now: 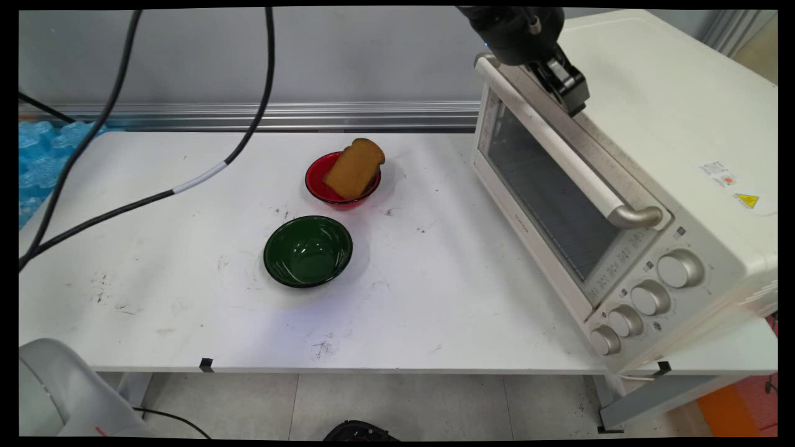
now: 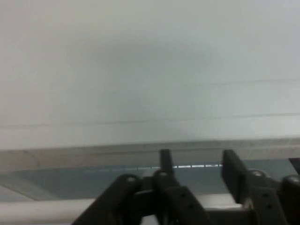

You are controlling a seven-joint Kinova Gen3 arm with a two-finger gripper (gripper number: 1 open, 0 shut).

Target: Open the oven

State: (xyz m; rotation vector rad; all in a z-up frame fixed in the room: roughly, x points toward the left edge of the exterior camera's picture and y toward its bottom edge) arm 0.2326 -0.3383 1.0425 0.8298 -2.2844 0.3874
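My gripper point(image 1: 568, 93) is at the far top edge of the white toaster oven point(image 1: 658, 124), just over the far end of its silver door handle point(image 1: 559, 146). The oven door point(image 1: 540, 186) is closed. In the hand view the two black fingers point(image 2: 164, 161) stand apart with nothing between them; the gripper point(image 2: 197, 157) is open. They reach past the pale handle bar point(image 2: 42, 208) toward the strip along the door's top and the oven's white top point(image 2: 150, 70). Whether the fingers touch the handle I cannot tell.
A red bowl point(image 1: 317, 185) with a slice of toast point(image 1: 354, 167) leaning in it sits mid-table. A green bowl point(image 1: 308, 251), with nothing in it, stands nearer the front. Black cables point(image 1: 186, 183) hang over the left side. Several knobs point(image 1: 649, 298) line the oven's front right.
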